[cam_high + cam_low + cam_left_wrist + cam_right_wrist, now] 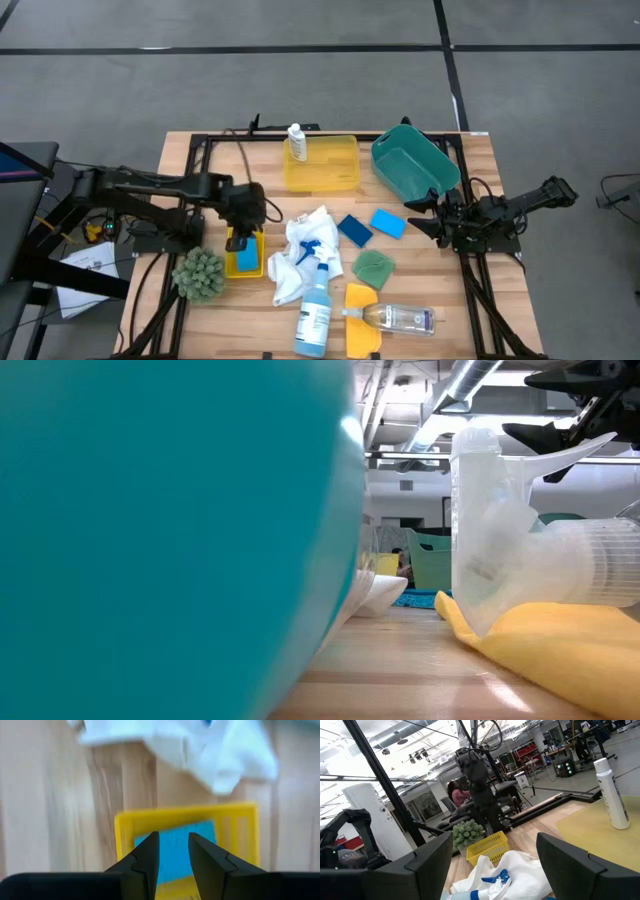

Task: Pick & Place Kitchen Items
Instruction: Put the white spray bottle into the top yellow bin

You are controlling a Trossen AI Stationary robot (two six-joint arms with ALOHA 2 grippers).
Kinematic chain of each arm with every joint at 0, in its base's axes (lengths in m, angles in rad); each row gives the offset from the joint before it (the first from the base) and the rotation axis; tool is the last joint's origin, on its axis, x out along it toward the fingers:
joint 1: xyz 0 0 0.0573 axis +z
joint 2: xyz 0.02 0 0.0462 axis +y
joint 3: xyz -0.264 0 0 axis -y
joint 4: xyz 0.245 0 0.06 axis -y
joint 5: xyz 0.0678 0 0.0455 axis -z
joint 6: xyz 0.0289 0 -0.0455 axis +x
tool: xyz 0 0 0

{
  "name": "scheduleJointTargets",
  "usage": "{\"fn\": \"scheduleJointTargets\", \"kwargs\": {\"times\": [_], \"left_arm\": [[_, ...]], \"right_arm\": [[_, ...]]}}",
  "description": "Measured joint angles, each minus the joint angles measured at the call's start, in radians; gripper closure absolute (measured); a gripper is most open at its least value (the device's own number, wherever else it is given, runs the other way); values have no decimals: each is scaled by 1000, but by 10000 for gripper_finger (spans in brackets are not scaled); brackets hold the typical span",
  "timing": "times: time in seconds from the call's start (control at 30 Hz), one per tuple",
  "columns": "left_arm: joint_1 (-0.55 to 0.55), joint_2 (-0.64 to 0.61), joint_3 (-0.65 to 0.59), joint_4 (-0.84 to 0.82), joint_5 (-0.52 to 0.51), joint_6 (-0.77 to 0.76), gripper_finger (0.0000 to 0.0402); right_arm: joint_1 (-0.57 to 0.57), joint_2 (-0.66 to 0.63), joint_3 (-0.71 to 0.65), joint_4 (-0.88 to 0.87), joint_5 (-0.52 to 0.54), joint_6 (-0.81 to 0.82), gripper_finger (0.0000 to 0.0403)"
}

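One sponge (246, 261) lies in the small yellow tray (245, 253) near the table's left edge. Left gripper (173, 851) hovers directly above, fingers narrowly parted, holding nothing, evidently a placement. Right gripper (418, 213) waits open near the right edge.

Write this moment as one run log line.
left pincer: open over blue sponge in small yellow tray | right pincer: open, waiting beside teal bin

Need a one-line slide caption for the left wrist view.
Left hand, fingers slightly apart, poised above a blue sponge in the small yellow tray, white cloth beyond.
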Motion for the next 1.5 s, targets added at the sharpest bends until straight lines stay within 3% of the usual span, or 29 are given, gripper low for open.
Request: {"fn": "scheduleJointTargets", "kwargs": {"times": [0.3,0.63,0.93,1.5], "left_arm": [[-5,-184,0,274,-1,2,302],[-52,-225,-19,553,-19,143,302],[-86,-142,-91,805,-190,280,302],[-92,170,-70,1154,-211,429,302]], "right_arm": [[0,0,0,0,0,0,125],[0,0,0,-5,-1,0,125],[0,0,0,-9,-1,0,125],[0,0,0,-14,-1,0,125]]}}
